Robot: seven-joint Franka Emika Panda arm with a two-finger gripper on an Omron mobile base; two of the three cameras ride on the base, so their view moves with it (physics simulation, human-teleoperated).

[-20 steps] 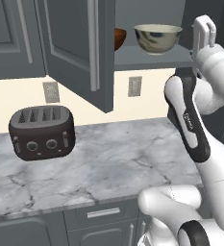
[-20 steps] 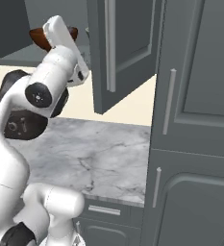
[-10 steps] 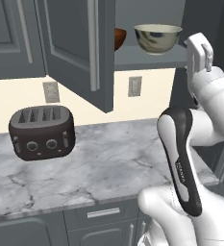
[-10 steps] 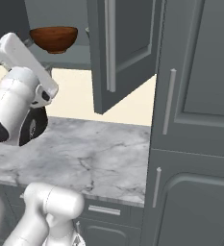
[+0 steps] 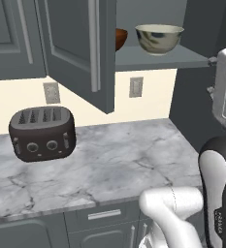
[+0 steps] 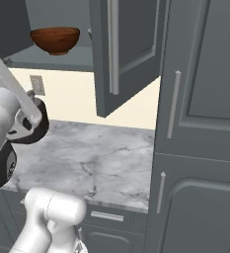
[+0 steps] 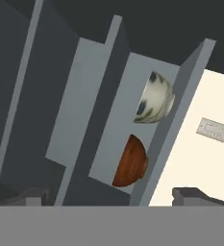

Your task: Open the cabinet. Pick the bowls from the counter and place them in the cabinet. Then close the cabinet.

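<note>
both bowls, wood bowl (image 6: 55, 40) and cream bowl (image 5: 159, 38), sit side by side on the cabinet (image 5: 80, 53) shelf, door swung out over the bare bench (image 5: 109, 167). jaws wide apart (holding nothing).

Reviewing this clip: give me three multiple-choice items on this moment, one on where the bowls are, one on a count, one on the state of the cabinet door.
1. Where are the two bowls?
A. On the marble counter
B. On the cabinet shelf
C. On top of the toaster

2. How many slots does the toaster have on top?
A. Two
B. Four
C. Six

3. What state is the cabinet door by the bowls in?
A. Open
B. Fully shut
C. Removed

Answers:
1 B: the brown bowl and the pale bowl both sit on the cabinet shelf, above the counter.
2 B: the toaster shows four slots in a row in the left base view.
3 A: the cabinet door stands swung outward, leaving the shelf exposed.
</note>
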